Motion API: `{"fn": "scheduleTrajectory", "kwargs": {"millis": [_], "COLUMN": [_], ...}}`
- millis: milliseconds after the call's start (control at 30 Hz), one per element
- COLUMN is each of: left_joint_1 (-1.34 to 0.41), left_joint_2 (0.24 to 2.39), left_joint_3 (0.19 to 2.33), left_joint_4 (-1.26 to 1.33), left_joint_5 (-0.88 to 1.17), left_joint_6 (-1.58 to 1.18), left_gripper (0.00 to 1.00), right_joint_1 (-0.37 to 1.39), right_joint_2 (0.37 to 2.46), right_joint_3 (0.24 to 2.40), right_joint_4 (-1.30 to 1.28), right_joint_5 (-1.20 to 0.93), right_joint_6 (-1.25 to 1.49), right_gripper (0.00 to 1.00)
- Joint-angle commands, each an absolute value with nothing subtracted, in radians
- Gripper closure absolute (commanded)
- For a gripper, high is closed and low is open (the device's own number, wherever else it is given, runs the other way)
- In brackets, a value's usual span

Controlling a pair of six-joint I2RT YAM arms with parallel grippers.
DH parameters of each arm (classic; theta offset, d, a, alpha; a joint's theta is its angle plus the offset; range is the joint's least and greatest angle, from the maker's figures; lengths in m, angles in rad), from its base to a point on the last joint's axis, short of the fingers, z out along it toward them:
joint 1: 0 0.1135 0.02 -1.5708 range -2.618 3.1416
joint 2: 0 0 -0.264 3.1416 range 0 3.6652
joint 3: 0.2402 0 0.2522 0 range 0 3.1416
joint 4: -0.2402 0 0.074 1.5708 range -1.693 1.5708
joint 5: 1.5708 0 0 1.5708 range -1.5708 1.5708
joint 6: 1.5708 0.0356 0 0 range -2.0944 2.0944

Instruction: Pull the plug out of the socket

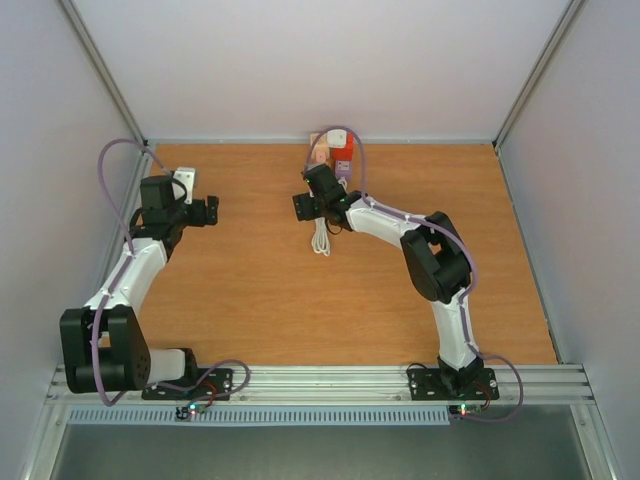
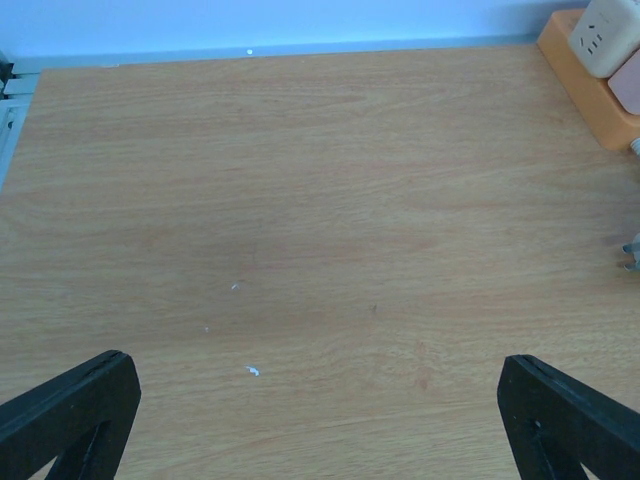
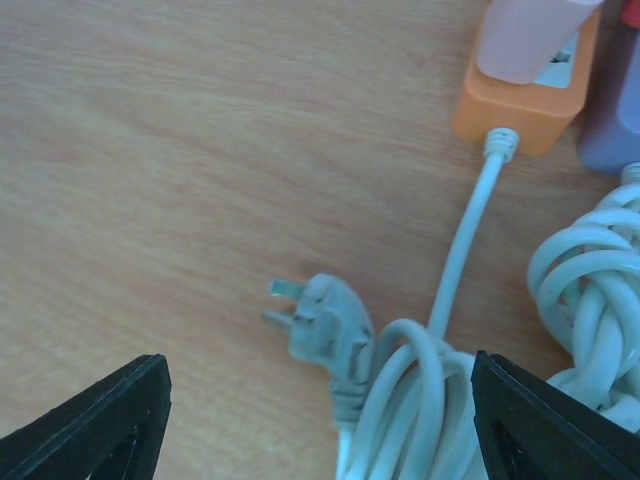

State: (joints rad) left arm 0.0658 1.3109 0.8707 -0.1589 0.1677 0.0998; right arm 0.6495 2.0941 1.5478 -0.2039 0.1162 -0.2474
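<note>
Far edge of wooden tabletop (image 1: 260,290): orange rectangular plastic power strip (image 3: 520,95), w/ pale pink block-shaped plug (image 3: 525,35) seated upright in its socket. Beside it on the strip, per left wrist view: white cube adapter (image 2: 608,35). From strip's near end: white round cord (image 3: 465,240) running into a coil. Against that coil, flat on the wood: loose grey flat-pin plug (image 3: 325,325), pins pointing left in right wrist view. Above coil: right gripper (image 3: 320,368), black fingers (image 3: 110,420) spread apart, pinching nothing, clear of pink plug. Well apart, to the left: left gripper (image 2: 315,372), spread fully, nothing between, over bare wood.
</note>
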Motion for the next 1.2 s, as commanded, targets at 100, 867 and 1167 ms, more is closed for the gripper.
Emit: {"fn": "scheduleTrajectory", "kwargs": {"millis": [100, 867, 1167], "left_joint_1": [0.061, 0.061, 0.061], "left_joint_2": [1.282, 1.285, 1.291], "left_joint_3": [0.858, 0.848, 0.85], "left_joint_4": [-0.088, -0.079, -0.078], "left_joint_5": [0.159, 0.153, 0.137], "left_joint_6": [0.087, 0.091, 0.092], "left_gripper": [0.0, 0.0, 0.0], "right_joint_1": [0.65, 0.645, 0.647], "right_joint_2": [2.21, 2.314, 2.244], "right_joint_3": [1.652, 1.693, 1.598], "right_joint_4": [-0.191, -0.313, -0.322], "right_joint_5": [0.247, 0.126, 0.034], "right_joint_6": [-0.268, -0.27, -0.322], "right_gripper": [0.19, 0.22, 0.27]}}
